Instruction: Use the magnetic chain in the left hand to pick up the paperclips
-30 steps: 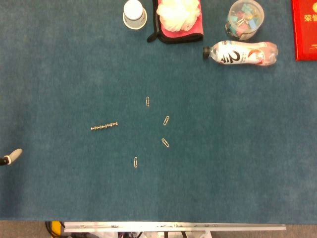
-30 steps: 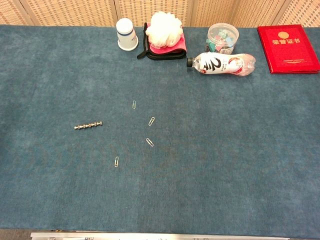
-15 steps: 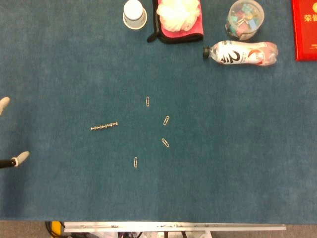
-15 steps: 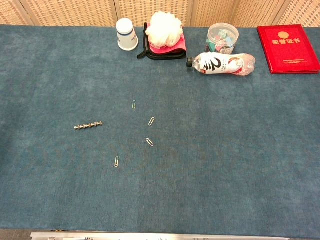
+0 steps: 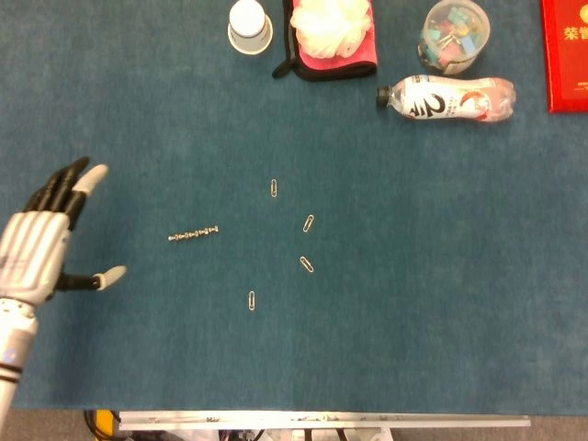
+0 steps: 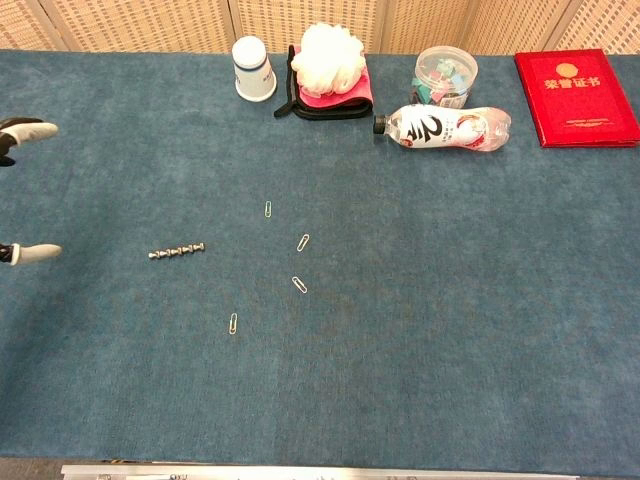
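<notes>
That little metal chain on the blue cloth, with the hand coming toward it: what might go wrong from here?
1. The magnetic chain is thin and lies flat on the cloth; the open left hand may fumble it or nudge it away.
2. The four paperclips lie spread apart, so one sweep will probably miss some.
3. A clumsy grab might push the chain into the nearest paperclip, scattering it.

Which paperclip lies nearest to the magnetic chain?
The lowest paperclip, below and right of the magnetic chain; the other three lie farther right.

silver left hand (image 5: 39, 246), pale fingertips (image 5: 112, 274)
</notes>
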Controlling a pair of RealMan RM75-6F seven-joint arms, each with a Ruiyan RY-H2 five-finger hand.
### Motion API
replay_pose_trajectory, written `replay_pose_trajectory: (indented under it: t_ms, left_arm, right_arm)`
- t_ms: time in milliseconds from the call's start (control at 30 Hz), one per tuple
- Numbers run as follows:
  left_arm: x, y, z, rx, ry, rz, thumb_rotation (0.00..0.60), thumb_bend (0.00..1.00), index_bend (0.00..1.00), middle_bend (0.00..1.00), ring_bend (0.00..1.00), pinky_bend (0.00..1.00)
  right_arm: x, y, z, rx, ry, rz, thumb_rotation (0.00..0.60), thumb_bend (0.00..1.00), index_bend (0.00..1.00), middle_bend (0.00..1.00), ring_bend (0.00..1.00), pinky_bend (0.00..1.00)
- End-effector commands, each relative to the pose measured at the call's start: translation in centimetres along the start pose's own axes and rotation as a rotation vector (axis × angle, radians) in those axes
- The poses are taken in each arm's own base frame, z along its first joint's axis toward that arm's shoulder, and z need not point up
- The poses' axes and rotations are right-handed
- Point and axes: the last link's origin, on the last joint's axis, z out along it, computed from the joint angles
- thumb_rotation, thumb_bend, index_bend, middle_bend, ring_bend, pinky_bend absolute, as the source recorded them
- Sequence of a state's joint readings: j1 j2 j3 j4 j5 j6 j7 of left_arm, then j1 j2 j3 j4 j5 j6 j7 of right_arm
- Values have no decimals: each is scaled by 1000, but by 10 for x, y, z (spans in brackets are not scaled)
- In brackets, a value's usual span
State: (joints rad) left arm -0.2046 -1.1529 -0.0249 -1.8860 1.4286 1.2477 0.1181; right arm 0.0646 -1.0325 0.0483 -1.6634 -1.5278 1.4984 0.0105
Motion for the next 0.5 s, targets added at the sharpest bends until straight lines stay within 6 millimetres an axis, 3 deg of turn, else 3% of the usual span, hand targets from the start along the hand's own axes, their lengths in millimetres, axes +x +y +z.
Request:
replay_pose_trajectory:
  t_ms: [33,500]
  left_arm:
    - [-5,12,15,-24,-25,7,600,23,17,0,0,121]
    - [-44,31,60,-28,-157,20,600,23,0,0,0,92]
  right_arm:
    - [1,1,-1,0,2,3,600,0,9,75,58,329]
    - [14,7,-5,-7,44,38,600,0,9,75,58,329]
